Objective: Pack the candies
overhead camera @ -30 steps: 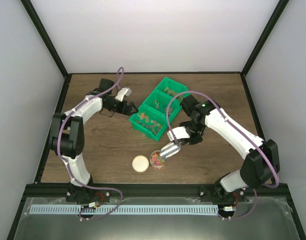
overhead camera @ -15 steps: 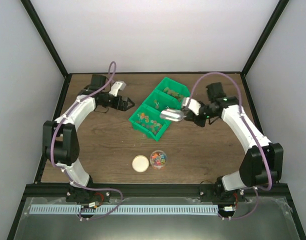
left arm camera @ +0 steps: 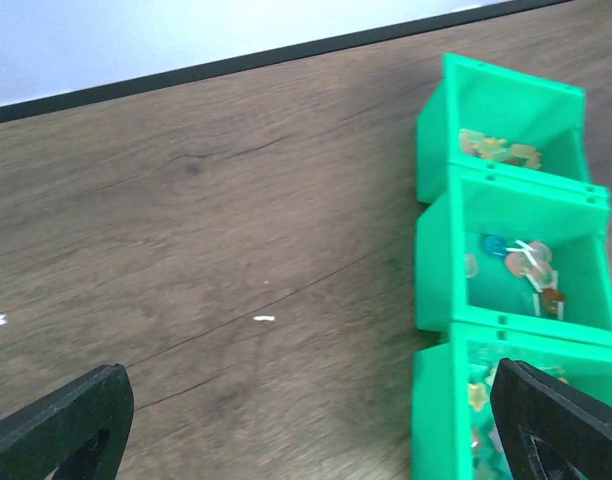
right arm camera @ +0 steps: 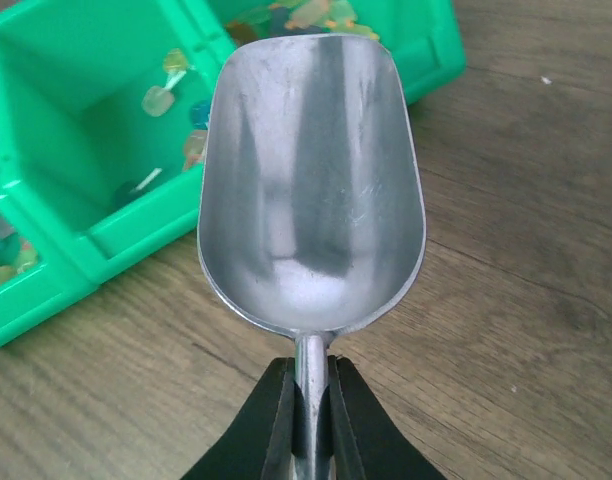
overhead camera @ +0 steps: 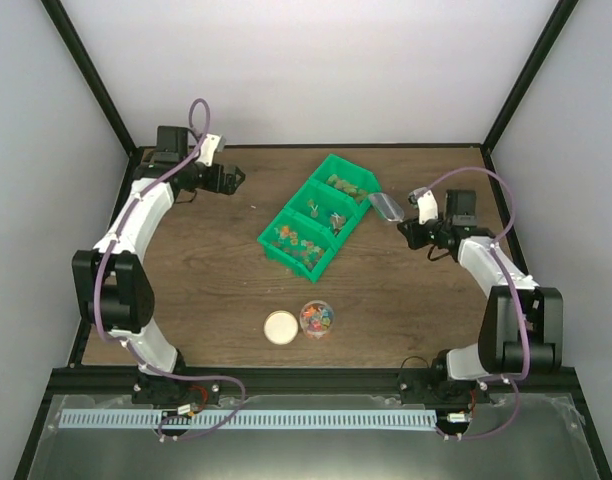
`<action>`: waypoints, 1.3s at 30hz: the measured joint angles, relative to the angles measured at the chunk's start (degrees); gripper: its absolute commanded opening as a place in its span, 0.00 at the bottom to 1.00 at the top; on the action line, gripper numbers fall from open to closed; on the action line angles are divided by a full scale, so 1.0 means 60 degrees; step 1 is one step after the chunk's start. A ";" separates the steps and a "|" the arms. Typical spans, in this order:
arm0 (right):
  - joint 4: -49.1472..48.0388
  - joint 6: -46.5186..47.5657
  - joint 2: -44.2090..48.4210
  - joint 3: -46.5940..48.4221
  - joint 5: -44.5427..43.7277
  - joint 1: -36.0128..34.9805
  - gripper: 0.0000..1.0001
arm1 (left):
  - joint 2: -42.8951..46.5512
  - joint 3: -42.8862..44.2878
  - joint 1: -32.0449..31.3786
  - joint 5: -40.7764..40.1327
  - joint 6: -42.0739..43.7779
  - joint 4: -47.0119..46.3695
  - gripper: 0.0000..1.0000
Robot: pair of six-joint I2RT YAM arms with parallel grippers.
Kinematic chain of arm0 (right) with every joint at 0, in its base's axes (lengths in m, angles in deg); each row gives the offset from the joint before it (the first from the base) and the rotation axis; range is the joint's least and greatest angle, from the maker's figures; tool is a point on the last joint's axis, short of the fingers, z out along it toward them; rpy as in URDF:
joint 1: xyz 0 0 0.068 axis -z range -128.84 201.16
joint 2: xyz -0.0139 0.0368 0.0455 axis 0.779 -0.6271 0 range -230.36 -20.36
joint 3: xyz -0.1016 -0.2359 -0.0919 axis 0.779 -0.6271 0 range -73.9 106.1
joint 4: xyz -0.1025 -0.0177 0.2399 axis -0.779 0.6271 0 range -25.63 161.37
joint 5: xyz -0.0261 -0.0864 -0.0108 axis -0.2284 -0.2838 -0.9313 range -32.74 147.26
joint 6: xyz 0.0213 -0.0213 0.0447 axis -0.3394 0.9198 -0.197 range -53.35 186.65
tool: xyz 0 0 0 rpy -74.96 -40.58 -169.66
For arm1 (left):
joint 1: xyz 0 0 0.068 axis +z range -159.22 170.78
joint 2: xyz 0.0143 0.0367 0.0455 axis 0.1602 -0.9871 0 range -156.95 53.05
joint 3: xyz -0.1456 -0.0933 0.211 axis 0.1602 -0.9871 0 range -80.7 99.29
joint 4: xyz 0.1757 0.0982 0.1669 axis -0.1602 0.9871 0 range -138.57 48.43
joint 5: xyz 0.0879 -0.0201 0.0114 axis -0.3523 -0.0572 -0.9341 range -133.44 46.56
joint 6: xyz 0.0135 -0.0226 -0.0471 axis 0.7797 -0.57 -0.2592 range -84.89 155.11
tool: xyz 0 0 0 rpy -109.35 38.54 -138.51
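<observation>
Small mixed-colour candies [overhead camera: 298,241] lie in the compartments of a green three-part bin [overhead camera: 269,246], and more candies fill a clear round jar [overhead camera: 316,318] near the front. My right gripper [overhead camera: 408,218] is shut on the handle of an empty metal scoop [overhead camera: 386,207], held just right of the bin's far end. In the right wrist view the scoop bowl [right arm camera: 311,180] hangs over the wood beside the bin wall [right arm camera: 46,270], with the gripper [right arm camera: 311,400] clamped on its stem. My left gripper [overhead camera: 231,178] stands open and empty at the far left, well away from the bin [left arm camera: 436,270].
A tan round lid [overhead camera: 281,327] lies flat just left of the jar. Black frame posts and pale walls border the wooden table on three sides. The left wrist view shows candies [left arm camera: 526,262] in the bin's middle compartment.
The right arm carried the scoop from the jar up and right, past the bin. The left arm drew back toward the far left corner, and its jaws widened.
</observation>
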 measured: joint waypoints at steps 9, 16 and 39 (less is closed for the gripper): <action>-0.1377 -0.1468 -0.1727 -0.0412 -0.1504 0.0011 0.08 | -0.0430 0.0401 0.0051 -0.1155 0.0386 0.0674 1.00; -0.1756 -0.1341 -0.2401 -0.0346 -0.1891 0.0025 0.28 | -0.0426 0.0273 0.0051 -0.1322 0.0794 0.1031 1.00; 0.0284 -0.0433 -0.1282 0.1402 -0.1140 0.0018 1.00 | 0.0029 -0.1792 -0.0135 0.0200 0.3053 0.2014 1.00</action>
